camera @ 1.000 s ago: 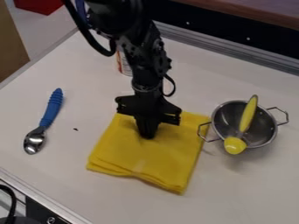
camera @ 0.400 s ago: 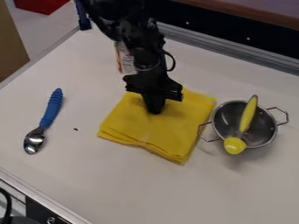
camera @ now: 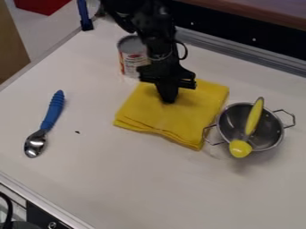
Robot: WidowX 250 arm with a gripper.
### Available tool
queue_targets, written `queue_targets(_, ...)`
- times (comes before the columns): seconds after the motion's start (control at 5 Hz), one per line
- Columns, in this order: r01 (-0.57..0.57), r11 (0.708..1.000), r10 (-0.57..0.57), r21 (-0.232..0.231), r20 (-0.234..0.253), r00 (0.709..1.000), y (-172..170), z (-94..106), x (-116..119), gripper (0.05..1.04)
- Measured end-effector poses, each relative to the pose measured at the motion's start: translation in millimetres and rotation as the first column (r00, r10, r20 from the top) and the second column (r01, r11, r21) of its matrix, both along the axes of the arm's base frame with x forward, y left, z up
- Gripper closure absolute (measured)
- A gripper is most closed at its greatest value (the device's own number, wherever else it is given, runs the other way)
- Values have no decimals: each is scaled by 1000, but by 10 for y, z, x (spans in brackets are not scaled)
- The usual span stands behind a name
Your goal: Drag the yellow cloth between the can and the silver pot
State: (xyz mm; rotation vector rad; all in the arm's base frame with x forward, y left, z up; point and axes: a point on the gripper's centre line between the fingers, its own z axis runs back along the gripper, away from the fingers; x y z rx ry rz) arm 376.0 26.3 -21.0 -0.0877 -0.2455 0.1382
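The black gripper pointed down onto the folded yellow cloth, its tip touching it. Behind stood a can; beside the cloth sat the silver pot, and well apart, a blue-handled spoon.

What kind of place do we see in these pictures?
It looks like a robot test bench, perhaps in a lab: a black robot arm over a white, metal-edged table, with a spoon, silver pot and folded yellow cloth laid out.
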Motion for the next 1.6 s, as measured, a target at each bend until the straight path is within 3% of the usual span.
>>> queue_targets(0.4, 46, 998, -46, -31, -9, 999, -60, 6, 229, 1031)
queue_targets(0.6, 65, 998, -66, -25, -41, 997, -64, 14, 251, 1009)
queue_targets(0.8, 42, 999, -43, -18, -44, 998, -52, 26, 254, 867)
queue_targets(1.0, -12, 999, 12, -37, -17, 1000, -2, 179, 273, 636)
queue_targets(1.2, -129, 989, 133, -76, 47, 990, 135, 534, 355, 347)
queue_targets(1.4, -237, 961, 248, -139, 65, 967, 368, 756, 423, 108)
queue_targets(1.6, -271, 947, 279, -170, 27, 960, 592, 941, 410, 86)
